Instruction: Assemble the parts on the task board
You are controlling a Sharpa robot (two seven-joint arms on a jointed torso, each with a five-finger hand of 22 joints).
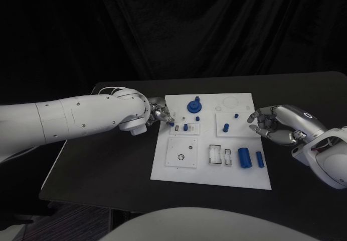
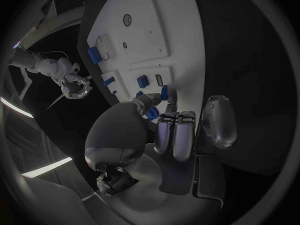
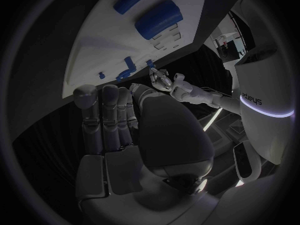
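Pinching a small blue part [image 1: 170,123] at the task board [image 1: 209,173] left edge, the left hand [image 1: 160,113] risks dropping or misseating it; right hand [image 1: 273,123] hovers released.

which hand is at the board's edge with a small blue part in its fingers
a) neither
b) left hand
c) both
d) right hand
b: the left hand pinches a small blue part at the task board's left edge; the right hand hovers with nothing in it.
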